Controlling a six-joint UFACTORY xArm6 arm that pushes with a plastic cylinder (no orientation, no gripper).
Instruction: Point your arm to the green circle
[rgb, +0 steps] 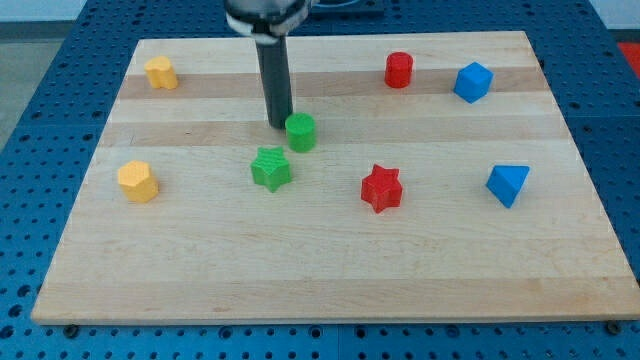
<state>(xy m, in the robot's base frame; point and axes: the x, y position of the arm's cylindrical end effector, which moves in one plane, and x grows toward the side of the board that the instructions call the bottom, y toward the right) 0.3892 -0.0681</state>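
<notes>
The green circle (301, 131), a short green cylinder, stands on the wooden board (330, 270) a little left of centre in the upper half. My tip (279, 124) is the lower end of the dark rod coming down from the view's top. It sits just left of the green circle, touching or nearly touching its left side. A green star (271, 168) lies just below and left of the circle, below my tip.
A red star (381, 188) lies right of centre. A red cylinder (399, 70) and a blue cube (473, 82) sit at the top right. A blue triangle (508, 184) is at the right. Two yellow blocks sit at the left, one upper (160, 72), one lower (138, 181).
</notes>
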